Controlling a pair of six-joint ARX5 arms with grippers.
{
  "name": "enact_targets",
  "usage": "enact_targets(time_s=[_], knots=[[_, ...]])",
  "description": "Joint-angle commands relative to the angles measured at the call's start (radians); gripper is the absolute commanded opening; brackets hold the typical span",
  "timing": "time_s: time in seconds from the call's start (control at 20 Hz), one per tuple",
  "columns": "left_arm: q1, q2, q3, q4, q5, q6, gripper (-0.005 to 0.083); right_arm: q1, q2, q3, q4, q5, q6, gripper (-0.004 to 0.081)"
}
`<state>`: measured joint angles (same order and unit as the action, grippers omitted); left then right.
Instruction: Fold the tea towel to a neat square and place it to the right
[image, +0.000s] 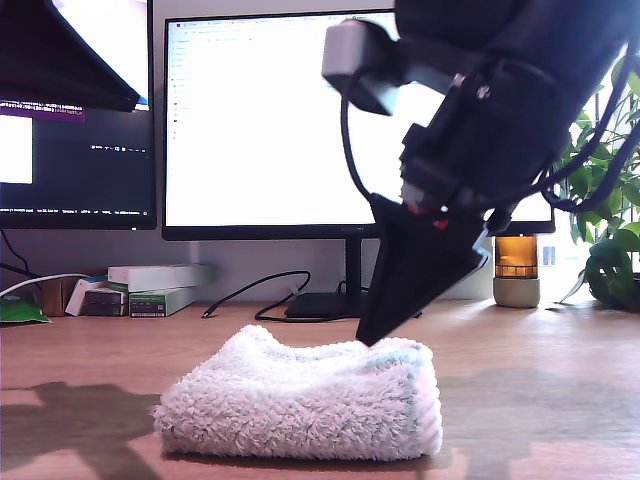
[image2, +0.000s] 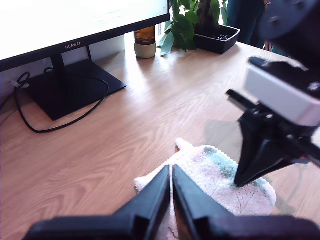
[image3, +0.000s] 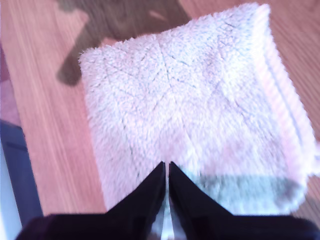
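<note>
Wooden desk (image: 560, 380), big monitor (image: 260, 120) lit at twelve o'clock in the exterior view, a darker screen (image: 75, 150) at nine.

- My second gripper (image: 368, 335): jaws drawn to a hairline and the tip on top of the tea towel (image: 300, 400). I can't tell whether any pile is nipped between them.
- My first gripper (image2: 171, 170): jaws likewise almost together, hanging over the towel's near edge. Whether it is touching is unclear.
- Towel: already a thick folded pad at six o'clock in the exterior view, ribbed edge along one side. The shape is roughly square, with one corner sagging.

Step in hand, as I judge it, is tidying and shifting the pad. Have the jaws opened before going in. Take all the layers at one edge, not just the top fluff, and lift it low. Carry it toward three o'clock in the exterior view and set it flat so the fold doesn't spring open.

Count:
- one towel
- two grippers
- two screens
- one plant (image: 610, 260)
- one amber jar (image: 517, 268)
</note>
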<state>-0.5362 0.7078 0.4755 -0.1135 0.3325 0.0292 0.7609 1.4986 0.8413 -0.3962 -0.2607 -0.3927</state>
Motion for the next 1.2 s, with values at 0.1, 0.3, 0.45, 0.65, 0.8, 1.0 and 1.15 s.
enact_targets(time_s=[0.1, 0.3, 0.45, 0.65, 0.8, 1.0, 1.15], knots=[[-0.003, -0.001, -0.017, 0.002, 0.003, -0.003, -0.0021, 0.008, 0.078, 0.074, -0.008, -0.056, -0.022, 0.0], [-0.003, -0.001, -0.017, 0.0, 0.003, -0.003, -0.0021, 0.008, 0.195, 0.162, -0.106, -0.107, -0.117, 0.0], [-0.003, -0.001, -0.017, -0.013, 0.003, -0.003, -0.0021, 0.008, 0.276, 0.19, -0.109, -0.134, -0.133, 0.0], [-0.003, -0.001, -0.017, -0.045, 0.003, 0.002, -0.0021, 0.008, 0.359, 0.191, -0.092, -0.097, -0.05, 0.0], [-0.003, -0.001, -0.017, -0.055, 0.003, 0.005, -0.0021, -0.003, 0.397, 0.191, -0.075, -0.04, 0.044, -0.0001], [-0.003, -0.001, -0.017, -0.055, 0.0, 0.005, -0.0021, -0.044, 0.396, 0.191, -0.023, 0.105, 0.293, 0.0], [-0.003, -0.001, -0.017, -0.077, 0.0, 0.025, -0.0021, -0.076, 0.396, 0.191, -0.066, 0.246, 0.43, 0.0]])
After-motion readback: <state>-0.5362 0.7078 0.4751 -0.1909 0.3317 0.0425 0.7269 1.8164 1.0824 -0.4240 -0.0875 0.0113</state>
